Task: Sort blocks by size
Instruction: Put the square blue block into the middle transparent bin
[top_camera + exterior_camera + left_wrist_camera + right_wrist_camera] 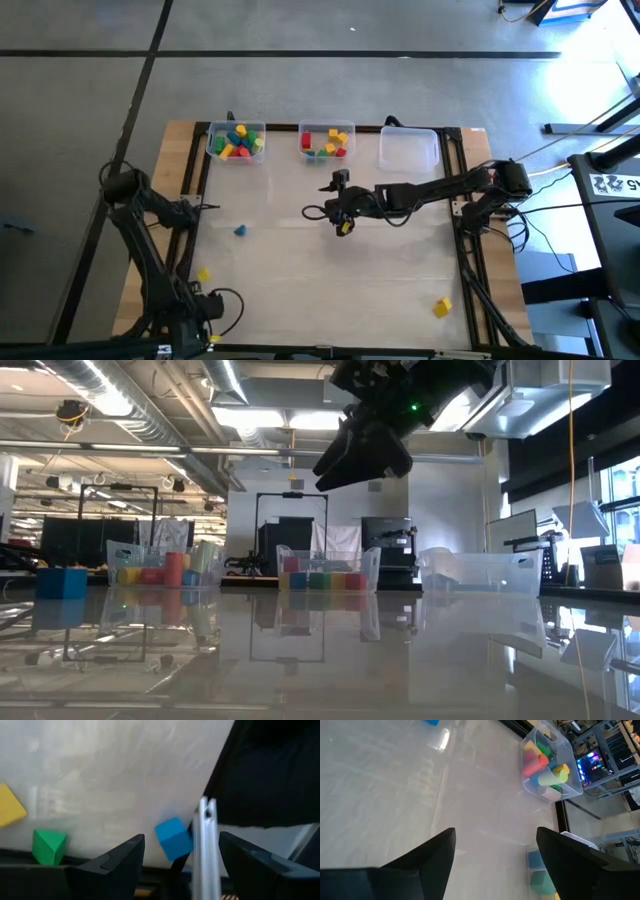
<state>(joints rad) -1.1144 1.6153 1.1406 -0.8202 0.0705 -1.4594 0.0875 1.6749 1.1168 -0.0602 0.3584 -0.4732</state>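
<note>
Three clear plastic rectangular bins stand in a row along the 12 o'clock edge of the pale worktop (pixel 330 290) in the high view. The left bin (pixel 236 142) and the middle bin (pixel 327 141) each hold a heap of small coloured toy blocks, red, yellow, green and blue; the right bin (pixel 408 150) shows no blocks.

Loose blocks lie well apart on the worktop: a small blue cube (pixel 239 230) toward 9 o'clock of centre, a small yellow block (pixel 204 273) toward 8 o'clock, and a larger yellow cube (pixel 442 307) toward 5 o'clock.

The right arm reaches in from 3 o'clock. Its right end effector (pixel 342 222) hangs above the worktop near centre, at 6 o'clock of the middle bin, with a yellow spot beside its tip. In the right wrist view its two dark fingers (pixel 427 860) stand wide apart with only bare worktop between them. In the low view it hangs high above the bins.

The left arm is folded at the 8 o'clock corner. The left end effector (pixel 180 862) is spread wide and grips nothing; the blue cube and a green block (pixel 49 846) lie on the worktop beyond its fingers.
</note>
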